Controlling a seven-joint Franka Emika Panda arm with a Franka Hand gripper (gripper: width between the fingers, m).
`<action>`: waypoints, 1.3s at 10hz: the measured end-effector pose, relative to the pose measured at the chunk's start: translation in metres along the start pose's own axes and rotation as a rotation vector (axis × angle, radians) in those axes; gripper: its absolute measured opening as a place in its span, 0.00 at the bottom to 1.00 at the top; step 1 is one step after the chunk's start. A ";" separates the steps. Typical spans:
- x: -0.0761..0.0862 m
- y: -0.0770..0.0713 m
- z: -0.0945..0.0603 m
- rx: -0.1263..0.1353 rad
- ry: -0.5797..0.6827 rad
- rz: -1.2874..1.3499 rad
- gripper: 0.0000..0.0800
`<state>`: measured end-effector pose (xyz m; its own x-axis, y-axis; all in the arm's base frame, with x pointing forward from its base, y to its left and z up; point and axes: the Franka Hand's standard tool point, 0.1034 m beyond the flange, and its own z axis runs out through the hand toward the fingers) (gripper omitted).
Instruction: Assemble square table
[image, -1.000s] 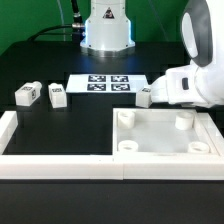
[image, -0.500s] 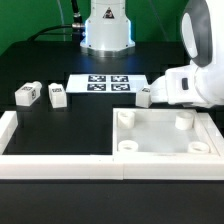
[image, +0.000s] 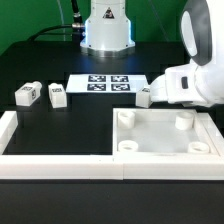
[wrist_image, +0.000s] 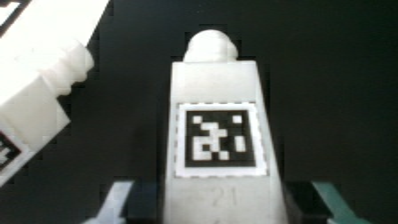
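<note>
The square table top (image: 155, 136), a white tray with a raised rim and round corner sockets, lies at the exterior view's lower right. My gripper (wrist_image: 228, 205) is shut on a white leg (wrist_image: 221, 110) with a black-white tag; the fingers (wrist_image: 125, 200) press on both of its sides. In the exterior view the held leg (image: 146, 97) is hidden behind the white hand; a loose leg shows beside it, just beyond the top's far left corner. Two more tagged legs (image: 27, 95) (image: 57, 96) lie loose at the exterior view's left.
The marker board (image: 108, 83) lies flat in front of the robot base (image: 107, 30). Long white border rails (image: 60, 166) run along the front and left. Another white part (wrist_image: 36, 90) lies beside the held leg in the wrist view.
</note>
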<state>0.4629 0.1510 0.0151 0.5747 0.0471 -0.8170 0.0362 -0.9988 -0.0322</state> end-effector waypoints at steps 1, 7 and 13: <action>-0.009 0.003 -0.010 0.000 -0.003 0.003 0.36; -0.038 0.004 -0.047 -0.008 0.052 0.012 0.36; -0.061 0.010 -0.118 0.006 0.349 -0.039 0.36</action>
<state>0.5246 0.1392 0.1319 0.8182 0.0847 -0.5687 0.0592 -0.9962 -0.0632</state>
